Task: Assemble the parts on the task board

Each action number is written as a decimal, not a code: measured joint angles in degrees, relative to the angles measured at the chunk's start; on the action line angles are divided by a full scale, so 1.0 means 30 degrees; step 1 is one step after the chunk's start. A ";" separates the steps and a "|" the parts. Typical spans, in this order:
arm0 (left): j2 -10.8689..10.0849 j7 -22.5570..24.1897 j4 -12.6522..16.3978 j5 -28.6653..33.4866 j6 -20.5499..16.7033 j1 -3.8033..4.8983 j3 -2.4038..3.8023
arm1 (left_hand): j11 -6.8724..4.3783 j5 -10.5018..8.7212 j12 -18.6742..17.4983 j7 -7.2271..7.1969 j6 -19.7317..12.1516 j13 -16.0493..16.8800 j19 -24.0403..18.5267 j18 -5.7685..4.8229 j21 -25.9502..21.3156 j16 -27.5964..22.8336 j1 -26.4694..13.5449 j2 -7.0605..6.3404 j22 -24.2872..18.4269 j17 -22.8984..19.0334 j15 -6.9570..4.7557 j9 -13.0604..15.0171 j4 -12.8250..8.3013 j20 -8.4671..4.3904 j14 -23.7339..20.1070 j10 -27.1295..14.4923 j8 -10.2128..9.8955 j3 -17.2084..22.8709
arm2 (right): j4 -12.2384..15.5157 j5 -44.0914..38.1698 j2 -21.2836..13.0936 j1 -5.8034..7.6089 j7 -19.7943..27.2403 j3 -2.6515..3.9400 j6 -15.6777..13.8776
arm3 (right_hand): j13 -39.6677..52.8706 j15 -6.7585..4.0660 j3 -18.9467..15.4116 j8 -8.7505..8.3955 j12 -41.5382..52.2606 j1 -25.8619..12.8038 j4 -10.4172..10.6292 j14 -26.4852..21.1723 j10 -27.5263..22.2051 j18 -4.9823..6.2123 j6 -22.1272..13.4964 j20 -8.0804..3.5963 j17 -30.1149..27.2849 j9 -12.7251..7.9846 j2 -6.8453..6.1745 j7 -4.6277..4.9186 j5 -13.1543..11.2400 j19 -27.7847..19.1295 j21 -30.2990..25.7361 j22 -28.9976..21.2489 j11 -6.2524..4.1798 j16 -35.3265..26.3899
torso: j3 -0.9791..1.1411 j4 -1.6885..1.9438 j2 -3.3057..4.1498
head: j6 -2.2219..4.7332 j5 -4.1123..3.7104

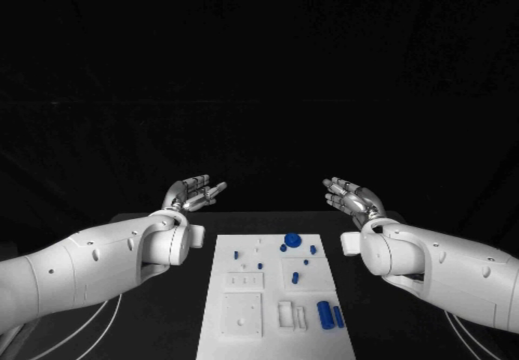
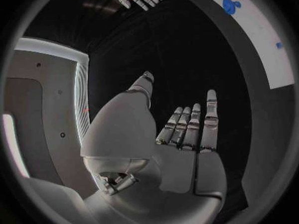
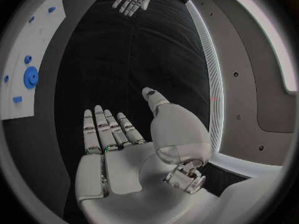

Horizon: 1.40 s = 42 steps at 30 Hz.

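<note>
The white task board point(image 1: 276, 330) lies in the middle of the table, between my two arms. Small blue parts sit on it: a round knob point(image 1: 292, 240) near its far end, short pegs point(image 1: 295, 277) around the middle, and two blue cylinders point(image 1: 328, 313) lying at its near right. My left hand point(image 1: 196, 193) is raised beyond the board's far left corner, palm facing back toward me, fingers spread, holding nothing. My right hand point(image 1: 352, 197) mirrors it at the far right, also empty. In the left wrist view the left hand point(image 2: 187, 134) shows flat fingers; the board's edge point(image 2: 261, 45) lies beside it. The right hand point(image 3: 115, 134) is likewise flat in the right wrist view.
The black table point(image 1: 173, 315) surrounds the board on both sides. White cables point(image 1: 97, 330) trail under my left arm at the near left. In the right wrist view the board point(image 3: 25, 69) carries the blue knob point(image 3: 30, 77).
</note>
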 measured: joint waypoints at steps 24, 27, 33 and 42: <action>0.0370 -0.2293 -0.1773 -0.0813 0.3112 0.1179 -0.0998 | 0.0367 0.0070 0.0181 0.0372 0.1834 0.0154 0.1835 0.0302 0.0227 0.0315 0.0463 0.0864 0.0121 0.0205 0.0128 0.0091 -0.1593 0.0035 0.4325 0.3056 0.0193 0.0232 | -0.3576 -0.5229 0.0633 0.0515 -0.3708 -0.0014 0.5841 | 0.0401 -0.0836 0.0178 0.0497 0.0401 0.3476 -0.2829 0.8350 0.7858 0.0603 0.6479 -0.0772 0.0498 0.0439 -0.0830 0.0630 -0.1132 0.8010 0.1191 0.0523 -0.0686 0.0452 | 0.0005 -0.0011 0.0004 | 0.0260 0.0253; 0.0223 -0.2294 -0.1589 -0.0842 0.3234 0.1181 -0.0997 | 0.0312 0.0069 0.0568 0.0339 0.4912 0.0279 0.3324 0.0250 0.0950 0.0816 0.0365 0.1854 0.0379 0.0491 0.0136 0.0278 -0.2636 -0.0946 0.8313 0.7137 0.0640 0.0095 | -0.3937 -0.7134 0.0876 0.0516 -0.3708 0.0015 0.5810 | 0.0422 -0.1722 0.0564 0.0608 0.0400 0.3724 -0.3308 1.0720 0.9618 0.0602 0.9352 -0.1620 0.0804 0.0628 -0.0828 0.0520 -0.1197 1.0161 0.1923 0.0635 -0.1201 0.0610 | 0.0009 -0.0013 0.0016 | 0.0260 0.0284; -0.0305 -0.2288 -0.0838 -0.0971 0.3651 0.1276 -0.0991 | -0.0604 0.0178 0.0590 -0.0175 0.9257 0.0367 0.5653 -0.1390 0.2377 0.1080 0.0798 0.2981 0.0896 0.0777 -0.0973 0.0469 -0.4042 -0.3497 1.2151 1.2143 0.0731 0.0192 | -0.4471 -1.2057 0.1455 0.0530 -0.3634 0.0194 0.5749 | 0.0422 -0.3465 0.1349 0.0675 0.0475 0.3944 -0.4093 1.5363 1.1790 0.0781 1.1646 -0.3542 0.2036 0.0748 -0.1048 0.0019 -0.0957 1.4404 0.3792 0.1194 -0.2098 0.1476 | 0.0000 -0.0022 0.0143 | 0.0286 0.0370; -0.0991 -0.2233 0.0699 -0.1228 0.4863 0.1787 -0.0901 | -0.0957 0.0178 0.0590 -0.0378 0.9860 0.0366 0.5465 -0.2251 0.3927 0.0600 0.0467 0.3222 0.1919 0.1384 -0.1450 0.0467 -0.4546 -0.4331 1.3289 1.3103 0.0508 0.0828 | -0.4486 -1.9654 0.2186 0.0817 -0.3805 0.0344 0.5811 | 0.0421 -0.4439 0.1340 0.0674 0.0474 0.3590 -0.4297 1.6573 1.3106 0.0588 1.3097 -0.5071 0.6304 0.0636 -0.1405 -0.0606 -0.0520 1.7171 0.6202 0.2661 -0.2798 0.4927 | -0.0073 0.0139 0.0747 | 0.0507 0.0333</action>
